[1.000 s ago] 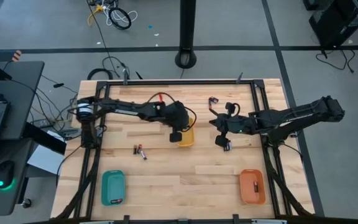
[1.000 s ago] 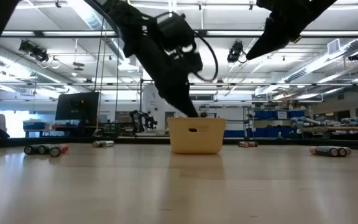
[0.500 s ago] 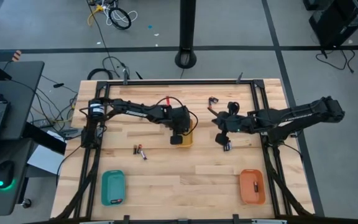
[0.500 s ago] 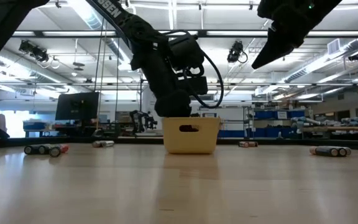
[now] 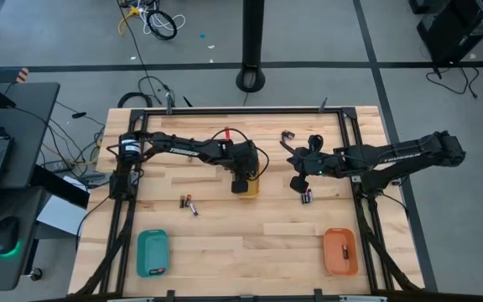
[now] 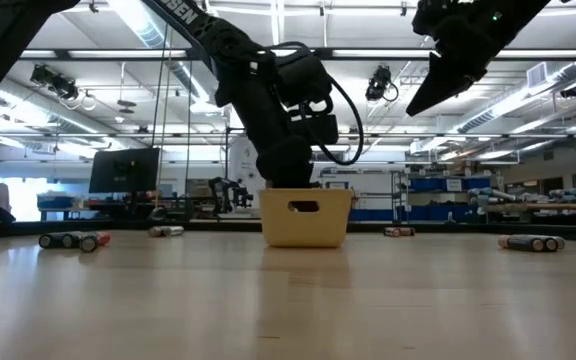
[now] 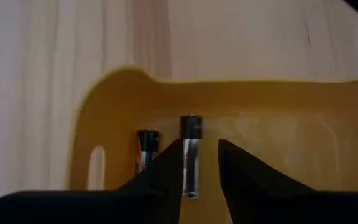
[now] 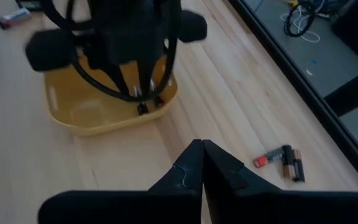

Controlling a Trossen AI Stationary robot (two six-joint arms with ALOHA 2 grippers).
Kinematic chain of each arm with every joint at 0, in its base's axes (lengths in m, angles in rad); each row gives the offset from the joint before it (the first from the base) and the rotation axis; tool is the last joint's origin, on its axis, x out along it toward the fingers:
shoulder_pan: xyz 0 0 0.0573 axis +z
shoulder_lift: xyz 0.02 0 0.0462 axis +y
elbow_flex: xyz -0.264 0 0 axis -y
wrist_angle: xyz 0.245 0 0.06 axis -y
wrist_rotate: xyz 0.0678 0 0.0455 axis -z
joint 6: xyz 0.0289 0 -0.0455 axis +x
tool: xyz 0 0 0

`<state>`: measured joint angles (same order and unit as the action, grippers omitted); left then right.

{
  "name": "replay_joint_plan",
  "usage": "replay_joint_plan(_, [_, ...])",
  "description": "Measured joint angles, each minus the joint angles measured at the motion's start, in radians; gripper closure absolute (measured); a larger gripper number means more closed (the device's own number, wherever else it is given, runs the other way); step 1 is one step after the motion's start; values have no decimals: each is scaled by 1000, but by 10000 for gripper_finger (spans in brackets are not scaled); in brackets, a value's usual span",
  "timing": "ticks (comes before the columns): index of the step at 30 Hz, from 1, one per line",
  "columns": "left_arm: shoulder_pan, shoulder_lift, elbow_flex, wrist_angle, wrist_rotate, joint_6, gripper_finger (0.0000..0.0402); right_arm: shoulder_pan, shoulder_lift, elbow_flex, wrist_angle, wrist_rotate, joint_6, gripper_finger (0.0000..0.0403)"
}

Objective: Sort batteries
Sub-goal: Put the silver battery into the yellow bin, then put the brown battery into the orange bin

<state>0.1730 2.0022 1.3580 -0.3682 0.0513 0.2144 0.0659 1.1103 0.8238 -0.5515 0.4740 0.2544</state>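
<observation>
Over the yellow tray (image 7: 241, 124), the left gripper (image 7: 201, 168) has its fingers apart beside a battery (image 7: 191, 155); the battery could catch a finger and be lifted out, while the right gripper (image 8: 202, 163) moves nearby, closed.

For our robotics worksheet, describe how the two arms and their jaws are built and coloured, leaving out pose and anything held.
Both arms are matte black, made of slim jointed segments with rounded housings. The left arm has white lettering on one link, a looping black cable and a small red fitting. The right arm also carries white lettering on a link, plus a small green light. Each ends in two flat, tapering black jaws.
</observation>
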Motion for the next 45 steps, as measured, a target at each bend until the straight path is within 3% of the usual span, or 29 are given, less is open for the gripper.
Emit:
replay_joint_plan(3, [0,-7,15,-16,0,34,306,-23,0,0,-31,-1,7,383])
replay_joint_plan(7, [-3,-43,12,11,-2,56,367,-101,0,-10,-44,-10,-2,382])
replay_joint_plan(9, [-3,-69,12,18,-2,63,392,-162,0,-26,-20,-56,-17,386])
replay_joint_plan(15, [-10,-118,-10,156,4,63,395,-384,13,-103,112,-242,-90,386])
replay_joint_plan(23, [-10,-258,-296,579,81,36,397,-642,170,-104,166,-387,-158,360])
replay_joint_plan(29, [-10,-423,-516,794,100,-11,397,-723,316,-42,170,-418,-221,330])
replay_joint_plan(36, [-7,-577,-723,926,43,-54,397,-765,458,83,120,-418,-295,283])
replay_joint_plan(45, [-3,-626,-809,982,-14,-86,397,-816,638,239,-12,-434,-364,277])
